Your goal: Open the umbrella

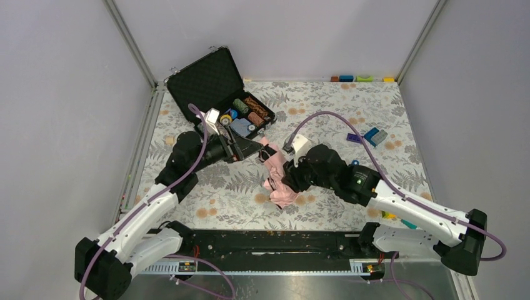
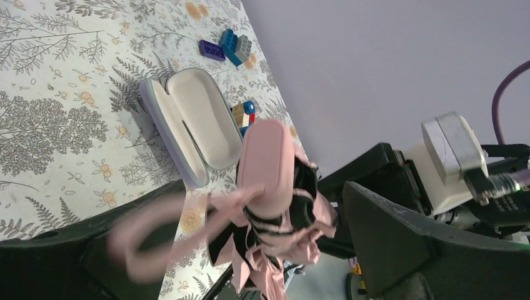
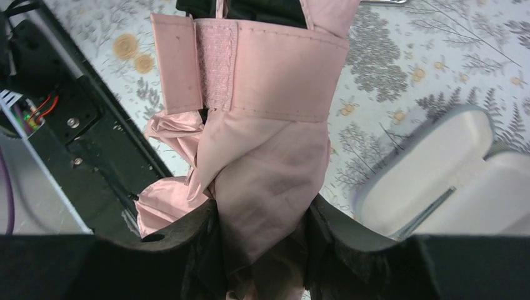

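Well, closest to the near edge of the worktop point(image 1: 337, 106), the right pincer point(image 1: 288, 180) is pinching the bunched pale pink canopy of the umbrella point(image 1: 273, 172), with fabric squeezed between both of its black fingers point(image 3: 203, 250). The umbrella is folded and sits around the middle of the worktop, its pink folds spilling out towards the near edge and black lining showing inside. A flat pink band with a fuzzy fastening patch point(image 3: 219, 65) runs across the cloth.

Just beyond, the left pincer point(image 1: 250, 149) is spread wide with the umbrella's small pink handle point(image 2: 269, 165) between its fingers; I cannot tell whether either finger touches it. A thin pink wrist loop point(image 2: 144, 240) dangles from the handle, blurred.

An open white clamshell case point(image 2: 194, 125) lies on the worktop near the umbrella. Further right sit some loose bricks point(image 1: 373, 135). An open black case point(image 1: 206, 81) stands at the far left corner, and a row of coloured blocks point(image 1: 364, 79) lines the far edge.
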